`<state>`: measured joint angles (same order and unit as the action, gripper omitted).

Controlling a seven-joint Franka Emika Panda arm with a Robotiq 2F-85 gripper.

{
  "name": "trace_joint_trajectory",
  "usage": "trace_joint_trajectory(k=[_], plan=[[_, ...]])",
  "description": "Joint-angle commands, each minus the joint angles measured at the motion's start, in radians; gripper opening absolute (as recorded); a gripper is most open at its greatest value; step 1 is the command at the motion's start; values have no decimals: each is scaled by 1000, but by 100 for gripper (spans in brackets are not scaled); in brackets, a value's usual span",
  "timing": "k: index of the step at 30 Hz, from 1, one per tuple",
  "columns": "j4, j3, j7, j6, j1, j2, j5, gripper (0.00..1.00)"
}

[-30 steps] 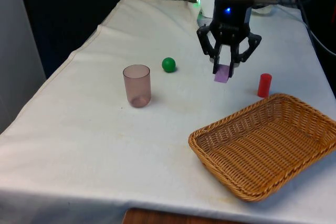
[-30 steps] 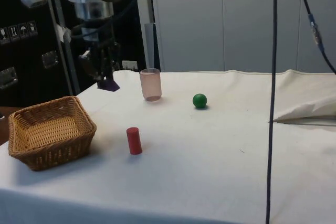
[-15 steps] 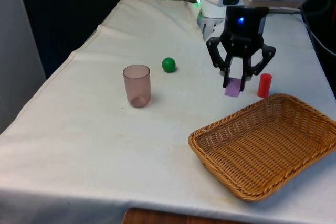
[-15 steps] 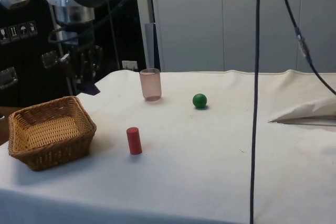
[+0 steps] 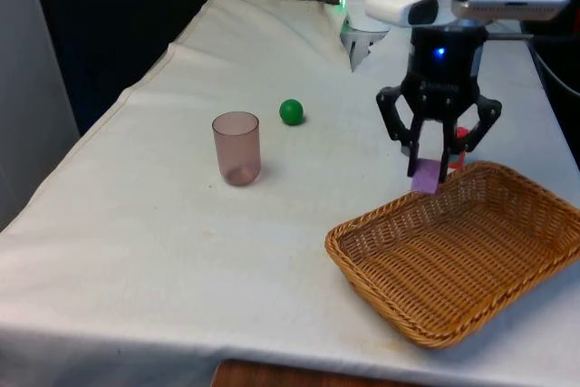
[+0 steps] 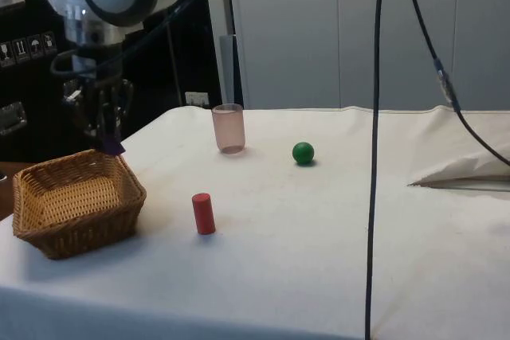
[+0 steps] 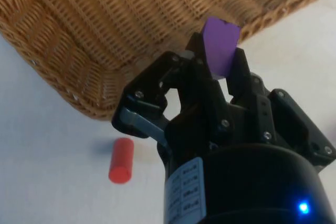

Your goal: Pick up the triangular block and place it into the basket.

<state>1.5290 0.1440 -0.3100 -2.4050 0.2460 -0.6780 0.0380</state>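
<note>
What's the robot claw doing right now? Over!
Gripper shut on purple triangular block, held in the air. Over the basket's rim nearest the red cylinder, not released. Nothing in the way. Over.

red cylinder [image 5: 460, 136]: mostly hidden behind hand [image 5: 431, 168] | basket [image 5: 544, 224]: cut by front view's right edge

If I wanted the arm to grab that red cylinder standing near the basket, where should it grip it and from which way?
Grip the red cylinder across its round side near the top, coming straight down from above. It stands upright on the cloth, apart from the basket, so jaws closing on opposite sides of its curved wall should hold; a low sideways approach risks tipping it.
</note>
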Motion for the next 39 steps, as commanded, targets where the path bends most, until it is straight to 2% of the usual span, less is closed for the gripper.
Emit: trace_joint_trajectory(k=[1, 2, 3, 5, 8, 11, 17, 19, 20, 21, 22, 28, 29, 30, 31, 39], plan=[[-9, -11, 7, -14, -5, -13, 11, 33], [-16, -15, 8, -26, -4, -27, 9, 33], [-8, -7, 2, -20, 0, -19, 0, 33], [-23, -18, 10, -36, -3, -39, 8, 33], [-46, -24, 9, -53, 3, -75, 2, 33], [-47, -22, 7, -56, 5, -79, -1, 33], [-146, -34, 6, -63, 15, -174, -1, 34], [-146, -32, 6, -67, 15, -175, -2, 40], [-168, -34, 6, -61, 17, -191, -1, 40], [-177, -34, 6, -59, 17, -198, -1, 44], [-192, -34, 6, -57, 18, -209, 0, 53], [-197, -32, 6, -64, 20, -216, -2, 83], [-205, -34, 6, -56, 20, -221, 0, 83], [-206, -34, 6, -56, 20, -222, 0, 93], [-206, -34, 6, -56, 21, -222, 0, 97], [-202, -32, 6, -58, 20, -218, -1, 100]])
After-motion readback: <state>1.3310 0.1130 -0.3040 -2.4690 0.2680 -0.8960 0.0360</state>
